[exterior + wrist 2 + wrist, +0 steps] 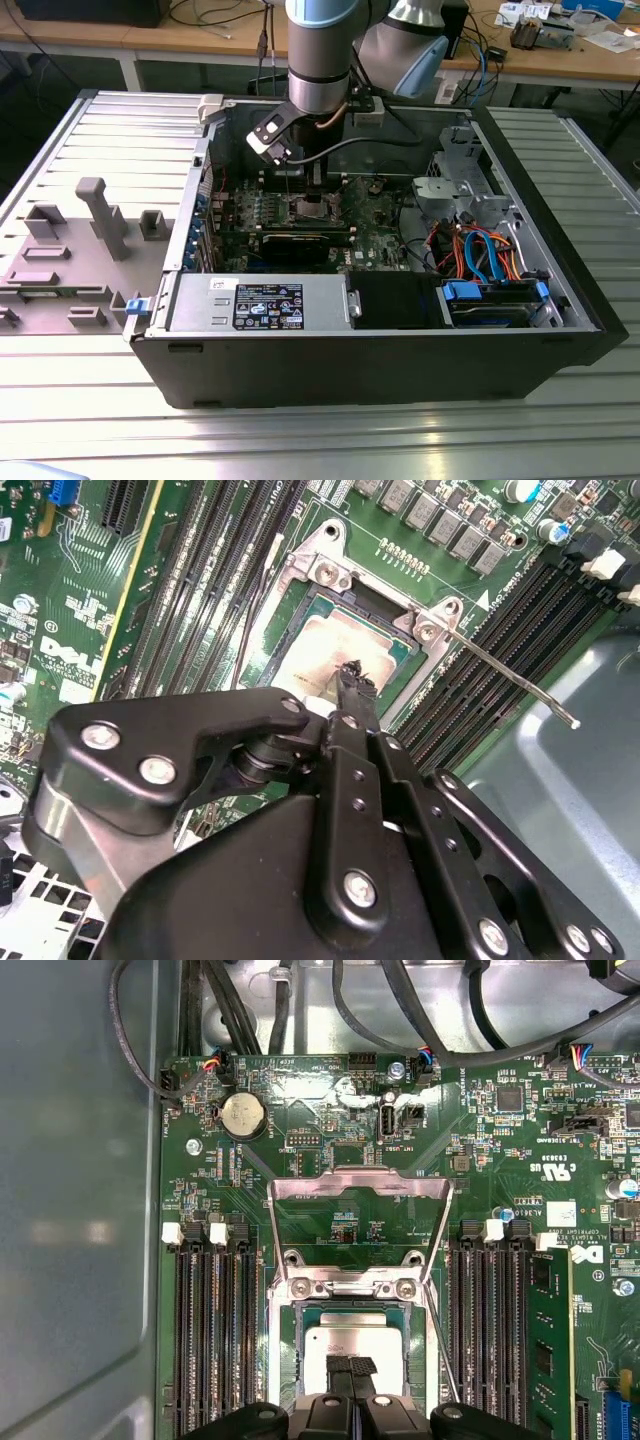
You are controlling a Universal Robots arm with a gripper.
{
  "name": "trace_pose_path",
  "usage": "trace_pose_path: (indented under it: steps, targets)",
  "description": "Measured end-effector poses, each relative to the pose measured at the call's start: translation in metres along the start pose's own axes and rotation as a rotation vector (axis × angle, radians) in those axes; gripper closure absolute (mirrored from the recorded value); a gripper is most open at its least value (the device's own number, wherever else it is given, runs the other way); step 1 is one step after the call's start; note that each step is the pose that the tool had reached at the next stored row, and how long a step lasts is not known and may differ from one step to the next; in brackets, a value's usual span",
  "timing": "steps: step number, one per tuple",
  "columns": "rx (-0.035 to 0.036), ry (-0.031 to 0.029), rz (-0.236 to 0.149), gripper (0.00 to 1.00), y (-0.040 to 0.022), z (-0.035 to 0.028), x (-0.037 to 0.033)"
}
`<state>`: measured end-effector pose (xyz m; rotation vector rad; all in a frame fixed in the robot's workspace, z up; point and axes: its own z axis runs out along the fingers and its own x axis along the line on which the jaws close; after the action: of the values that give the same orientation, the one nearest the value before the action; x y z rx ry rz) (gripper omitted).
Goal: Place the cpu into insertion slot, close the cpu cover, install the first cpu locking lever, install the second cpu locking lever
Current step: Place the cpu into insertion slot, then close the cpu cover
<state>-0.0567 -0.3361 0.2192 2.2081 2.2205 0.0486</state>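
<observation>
Got the cpu (350,1340) lying flat in the insertion slot (284,1360), cpu cover (355,1182) flipped up clear of it, gripper (351,1366) pinched together right on top, probably to seat it.

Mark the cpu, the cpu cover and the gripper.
cpu (352,1340): first wrist view, silver top.
cpu cover (300,1185): first wrist view, raised frame's far bar.
gripper (350,1365): first wrist view, between fingertips.

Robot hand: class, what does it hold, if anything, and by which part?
Nothing: the black hand is shut, tips over the silver-grey square cpu lying in the metal-rimmed insertion slot.
</observation>
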Motion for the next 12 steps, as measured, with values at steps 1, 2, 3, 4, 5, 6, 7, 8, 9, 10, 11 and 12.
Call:
trace_pose_path:
  steps: [1,2,3,4,5,6,7,8,9,10,11,12]
  targets:
    - [-0.0001,0.0000,0.000,0.89,0.0000,0.0000,0.0000]
    - [0.0000,0.0000,0.000,0.89,0.0000,0.0000,0.0000]
    - [-0.0001,0.0000,0.000,0.89,0.0000,0.0000,0.0000]
    - [0.0000,0.0000,0.000,0.89,0.0000,0.0000,0.0000]
    - [-0.0001,0.0001,0.000,0.89,0.0000,-0.0001,0.0000]
    - [0.0000,-0.0001,0.000,0.89,0.0000,-0.0003,0.0000]
    - [0.0001,-0.0002,0.000,0.89,0.0001,-0.0007,0.0000]
    - [0.0000,-0.0004,0.000,0.89,0.0003,-0.0016,0.0000]
    - [0.0000,-0.0003,0.000,0.89,0.0003,-0.0021,0.0000]
    - [-0.0001,-0.0002,0.000,0.89,0.0004,-0.0025,0.0001]
    - [-0.0002,0.0000,0.000,0.89,0.0004,-0.0027,0.0001]
    - [-0.0002,0.0000,0.000,0.89,0.0004,-0.0028,0.0001]
